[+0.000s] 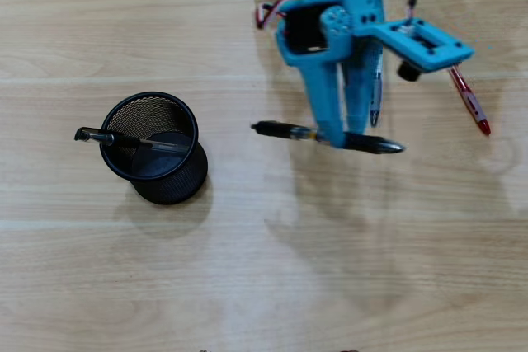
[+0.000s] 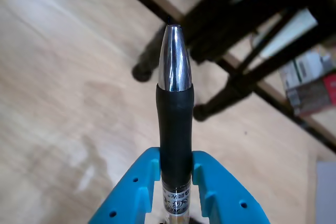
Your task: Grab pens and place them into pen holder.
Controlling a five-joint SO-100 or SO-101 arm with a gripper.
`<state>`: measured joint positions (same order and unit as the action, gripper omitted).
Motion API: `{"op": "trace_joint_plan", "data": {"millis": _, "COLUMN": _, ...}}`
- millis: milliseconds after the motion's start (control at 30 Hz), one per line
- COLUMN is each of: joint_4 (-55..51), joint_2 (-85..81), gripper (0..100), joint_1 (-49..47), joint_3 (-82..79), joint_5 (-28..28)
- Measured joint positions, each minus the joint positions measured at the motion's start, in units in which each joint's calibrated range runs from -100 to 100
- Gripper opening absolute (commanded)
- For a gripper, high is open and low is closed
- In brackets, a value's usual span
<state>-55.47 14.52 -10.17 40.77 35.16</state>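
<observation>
The grey-black pen (image 1: 330, 135), light, stiff and likely slick at its chrome tip, sits pinched crosswise in the gripper (image 2: 176, 174) at its rubber grip, probably the surest hold

pale wood-grain table (image 1: 99, 286), light tan with faint darker streaks. bright blue gripper (image 1: 338, 136) with a blue arm, red and white wires near its top. black pen (image 1: 285, 131) with a silver tip in the overhead view; in the wrist view a chrome tip, matte black grip and printed silver band (lettering too blurred to read). black wire-mesh pen holder (image 1: 186, 183), solid black rim. clear pen with black cap (image 1: 103, 137). red pen (image 1: 470, 105). 1 grey-black pen (image 1: 375, 100).
</observation>
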Motion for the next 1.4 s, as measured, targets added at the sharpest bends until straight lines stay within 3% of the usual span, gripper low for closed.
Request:
{"op": "trace_joint_plan", "data": {"millis": 133, "joint_4": 8.87, "joint_2": -6.94, "gripper": 2, "joint_1": 7.77, "joint_3": -15.32, "joint_5": 5.06}}
{"op": "trace_joint_plan", "data": {"millis": 300, "joint_4": 27.99, "joint_2": -13.80, "gripper": 2, "joint_1": 14.94, "joint_3": -34.79, "joint_5": 10.75}}
{"op": "trace_joint_plan", "data": {"millis": 467, "joint_4": 38.67, "joint_2": -14.39, "gripper": 2, "joint_1": 17.81, "joint_3": -40.73, "joint_5": 13.30}}
{"op": "trace_joint_plan", "data": {"millis": 800, "joint_4": 39.88, "joint_2": -13.54, "gripper": 3, "joint_1": 23.13, "joint_3": -41.52, "joint_5": 13.51}}
{"op": "trace_joint_plan", "data": {"millis": 967, "joint_4": 34.19, "joint_2": -13.54, "gripper": 10, "joint_1": 23.05, "joint_3": -41.52, "joint_5": 13.51}}
{"op": "trace_joint_plan", "data": {"millis": 1300, "joint_4": 32.56, "joint_2": -15.57, "gripper": 10, "joint_1": 22.12, "joint_3": -41.52, "joint_5": 13.04}}
{"op": "trace_joint_plan", "data": {"millis": 1400, "joint_4": 25.50, "joint_2": -19.21, "gripper": 10, "joint_1": 20.01, "joint_3": -41.35, "joint_5": 11.37}}
